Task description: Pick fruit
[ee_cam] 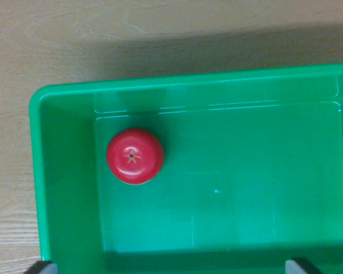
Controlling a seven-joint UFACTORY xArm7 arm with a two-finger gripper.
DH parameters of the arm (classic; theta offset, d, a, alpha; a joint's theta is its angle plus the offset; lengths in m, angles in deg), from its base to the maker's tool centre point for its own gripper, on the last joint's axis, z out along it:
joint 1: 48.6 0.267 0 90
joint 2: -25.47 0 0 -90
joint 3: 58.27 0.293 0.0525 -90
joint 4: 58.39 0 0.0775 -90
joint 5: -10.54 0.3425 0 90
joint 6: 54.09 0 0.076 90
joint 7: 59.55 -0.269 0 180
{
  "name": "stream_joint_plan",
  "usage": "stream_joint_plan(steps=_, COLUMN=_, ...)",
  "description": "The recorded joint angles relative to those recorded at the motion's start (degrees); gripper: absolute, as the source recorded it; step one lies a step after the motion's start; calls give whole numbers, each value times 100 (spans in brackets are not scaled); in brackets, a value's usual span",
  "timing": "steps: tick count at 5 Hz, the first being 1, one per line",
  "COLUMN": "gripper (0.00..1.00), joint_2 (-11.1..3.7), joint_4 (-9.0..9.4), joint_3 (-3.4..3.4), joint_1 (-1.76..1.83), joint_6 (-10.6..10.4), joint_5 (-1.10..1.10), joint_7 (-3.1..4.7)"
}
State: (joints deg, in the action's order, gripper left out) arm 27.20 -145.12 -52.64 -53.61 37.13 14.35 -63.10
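A round red fruit (135, 156) with a small brown stem mark on top lies on the floor of a green plastic bin (63, 188), near the bin's left wall in the wrist view. Only the dark tips of my gripper (172, 267) show, one fingertip (43, 267) at the bottom left and the other at the bottom right. They stand far apart with nothing between them, so the gripper is open. The fruit sits well above the fingertips in the picture, closer to the left one, and touches neither.
The bin rests on a light wooden table (11, 114) that shows along the top and the left. A broad shadow falls across the table just beyond the bin's far rim (188, 80). The bin's floor right of the fruit is bare.
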Motion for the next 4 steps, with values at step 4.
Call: stream_joint_plan(steps=4, gripper=0, joint_2=-111, joint_4=129, joint_3=21, joint_1=30, joint_6=-226, joint_5=-31, joint_7=7)
